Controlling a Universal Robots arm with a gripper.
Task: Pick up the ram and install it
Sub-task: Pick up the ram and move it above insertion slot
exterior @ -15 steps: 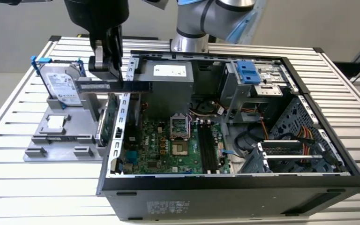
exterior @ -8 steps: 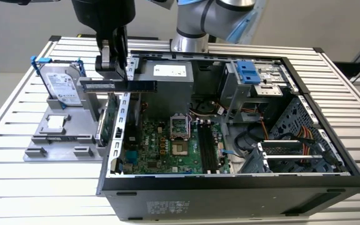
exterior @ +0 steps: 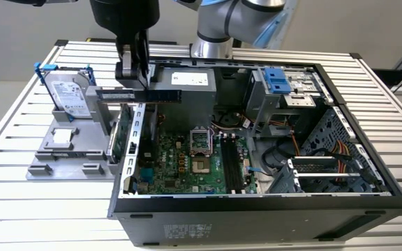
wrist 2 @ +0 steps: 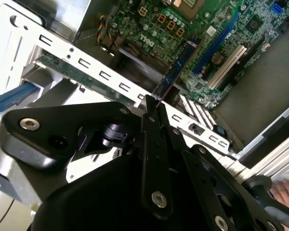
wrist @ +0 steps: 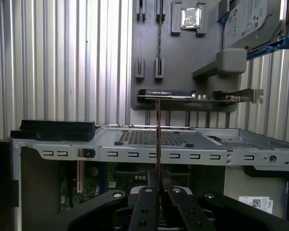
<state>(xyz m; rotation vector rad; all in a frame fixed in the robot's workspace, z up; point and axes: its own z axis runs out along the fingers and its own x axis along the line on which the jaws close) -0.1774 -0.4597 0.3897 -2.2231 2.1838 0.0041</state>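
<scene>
My gripper (exterior: 136, 86) is shut on the ram (exterior: 160, 95), a long thin dark strip held level in the air. It hangs over the case's wall on the exterior view's left, beside the grey holder. In the second wrist view the ram (wrist 2: 176, 67) sticks out from my gripper (wrist 2: 151, 103) above the green motherboard (wrist 2: 231, 29). The first wrist view has the ram (wrist: 157, 134) edge-on as a thin line rising from my gripper (wrist: 158, 179). The long black memory slots (exterior: 232, 163) lie on the motherboard (exterior: 180, 164) inside the open case.
A silver hard drive in a blue frame (exterior: 68, 94) stands on the grey holder (exterior: 65, 154) at the exterior view's left. A green expansion card (exterior: 121, 133) stands by the case wall. The open computer case (exterior: 257, 212) holds cables, a drive cage (exterior: 285, 86) and a power supply (exterior: 187, 83).
</scene>
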